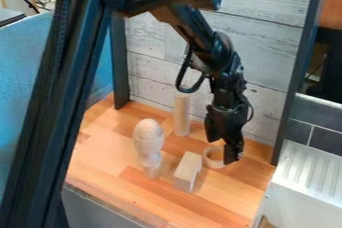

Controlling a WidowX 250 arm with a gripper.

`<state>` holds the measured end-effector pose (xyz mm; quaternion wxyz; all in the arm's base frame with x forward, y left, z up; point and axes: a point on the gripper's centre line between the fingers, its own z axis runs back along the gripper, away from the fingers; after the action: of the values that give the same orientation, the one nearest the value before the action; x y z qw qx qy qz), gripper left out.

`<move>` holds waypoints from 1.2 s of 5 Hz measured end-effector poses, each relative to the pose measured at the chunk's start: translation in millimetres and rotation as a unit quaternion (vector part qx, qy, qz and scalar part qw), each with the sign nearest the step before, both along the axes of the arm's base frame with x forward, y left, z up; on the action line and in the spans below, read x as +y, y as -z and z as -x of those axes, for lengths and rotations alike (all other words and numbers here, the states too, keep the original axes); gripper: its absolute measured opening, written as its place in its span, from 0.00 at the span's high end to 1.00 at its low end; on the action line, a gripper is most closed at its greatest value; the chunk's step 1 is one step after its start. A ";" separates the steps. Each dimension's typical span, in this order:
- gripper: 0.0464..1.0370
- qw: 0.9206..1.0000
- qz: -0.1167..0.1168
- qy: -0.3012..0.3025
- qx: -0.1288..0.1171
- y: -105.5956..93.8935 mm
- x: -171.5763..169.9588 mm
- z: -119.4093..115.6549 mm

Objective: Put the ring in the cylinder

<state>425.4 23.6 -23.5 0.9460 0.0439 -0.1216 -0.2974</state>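
1) Tool [222, 149] open, fingers apart, low at ring [214, 164]; contact unclear
2) Ring on counter [160, 198], just beside pale block [187, 171]
3) Cylinder [182, 116] upright behind, ring outside it
4) Rounded-top wooden piece [147, 142] left of block

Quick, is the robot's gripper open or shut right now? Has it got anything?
Gripper: open, fingers apart, right at the wooden ring; whether they touch it can't be told.
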 end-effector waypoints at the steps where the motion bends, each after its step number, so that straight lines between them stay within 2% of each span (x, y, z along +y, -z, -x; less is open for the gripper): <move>1: 0.04 1.000 -0.002 -0.002 0.007 7.3 0.4 -0.9; 2: 0.09 1.000 -0.006 -0.004 0.015 11.1 2.5 -1.7; 3: 0.30 1.000 -0.007 -0.006 0.020 13.3 2.5 -1.8; 4: 0.30 1.000 -0.001 -0.011 0.022 13.7 1.5 0.1; 5: 0.30 0.999 0.020 -0.008 0.025 -0.4 -3.4 10.6; 6: 0.30 0.998 0.052 -0.015 -0.020 -48.3 -1.3 10.7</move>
<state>414.6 22.3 24.8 0.9487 0.0024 -0.1549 -0.2757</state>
